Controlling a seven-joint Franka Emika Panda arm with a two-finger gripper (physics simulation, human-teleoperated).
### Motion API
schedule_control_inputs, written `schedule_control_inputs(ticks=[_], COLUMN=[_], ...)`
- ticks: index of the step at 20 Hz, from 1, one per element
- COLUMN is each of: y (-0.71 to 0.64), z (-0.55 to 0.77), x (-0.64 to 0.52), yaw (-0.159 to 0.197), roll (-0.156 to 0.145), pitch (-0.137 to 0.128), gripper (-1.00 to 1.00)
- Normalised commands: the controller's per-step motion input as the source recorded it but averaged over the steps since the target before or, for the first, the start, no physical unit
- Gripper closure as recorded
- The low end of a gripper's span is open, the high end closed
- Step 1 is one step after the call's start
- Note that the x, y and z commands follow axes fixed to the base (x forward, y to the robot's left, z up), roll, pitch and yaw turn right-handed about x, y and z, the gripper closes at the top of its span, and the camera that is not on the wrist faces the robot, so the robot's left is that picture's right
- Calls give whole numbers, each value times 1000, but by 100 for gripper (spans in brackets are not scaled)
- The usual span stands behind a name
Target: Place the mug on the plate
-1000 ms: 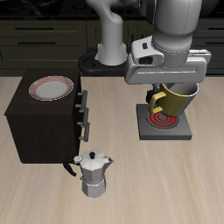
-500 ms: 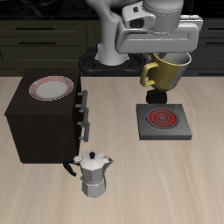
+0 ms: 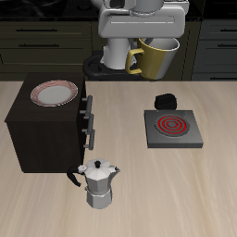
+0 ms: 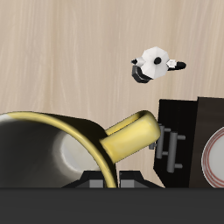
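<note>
The yellow-olive mug [image 3: 155,57] hangs high above the back of the table, held in my gripper [image 3: 148,35], which is shut on its rim. Its handle points toward the dark cabinet. In the wrist view the mug [image 4: 61,149] fills the foreground, with its pale inside and loop handle showing. The plate [image 3: 55,93], white with a reddish-brown rim band, lies on top of the dark cabinet [image 3: 42,130]; its edge shows in the wrist view [image 4: 213,159]. The mug is well above the plate and off to one side of it.
A grey burner [image 3: 172,129] with red spiral rings lies on the table, with a small black object [image 3: 165,101] behind it. A silver moka pot [image 3: 97,182] stands near the front edge, also in the wrist view [image 4: 156,63]. The cabinet has drawer handles [image 3: 88,120].
My gripper has lifted the mug up from just above the burner and carried it back and sideways toward the cabinet. The small black object behind the burner is now fully in view.
</note>
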Motion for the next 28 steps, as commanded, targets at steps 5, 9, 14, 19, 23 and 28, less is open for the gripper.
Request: schedule_control_inputs(ticks=[5, 9, 14, 19, 23, 28], y=[-546, -437, -734, -429, -494, -469], z=[119, 57, 5, -47, -68, -83], x=[-76, -76, 17, -9, 12, 58], yaw=[-28, 13, -40, -43, 16, -19], roll=[5, 1, -53, -5, -19, -47], pitch=[3, -22, 9, 19, -11, 10], gripper=[100, 100, 100, 100, 100, 100])
